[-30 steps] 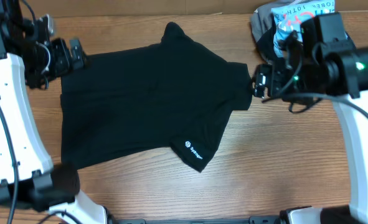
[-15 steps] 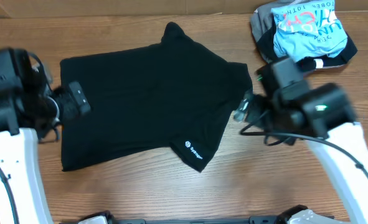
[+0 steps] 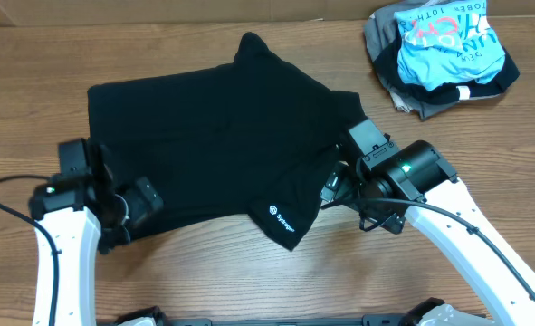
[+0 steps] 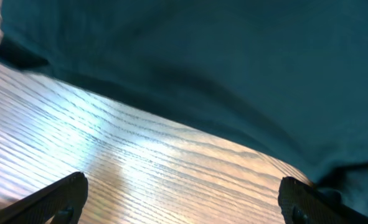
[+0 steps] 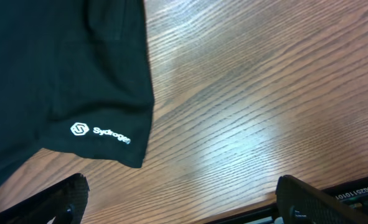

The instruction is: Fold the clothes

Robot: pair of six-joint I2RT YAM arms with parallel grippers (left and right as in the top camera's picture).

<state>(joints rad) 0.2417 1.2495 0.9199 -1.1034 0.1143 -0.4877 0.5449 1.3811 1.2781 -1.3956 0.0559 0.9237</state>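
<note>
Black and flat, the clothes [image 3: 213, 145] lay on the wooden surface [image 3: 430, 263], long axis left to right. The white logo [image 5: 99, 132] at the near corner read "Sydrogen" in the right wrist and overhead views. The left end effector [image 3: 143, 203] and right end effector [image 3: 332, 188] gaped at the near edge, grasping nothing; beyond, a light-blue shirt [image 3: 448, 45] showed "10TH".

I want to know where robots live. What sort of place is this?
Probably a robot test lab: white robot arms, left and right, stand at a plain wooden table with a large thin black garment laid out.
</note>
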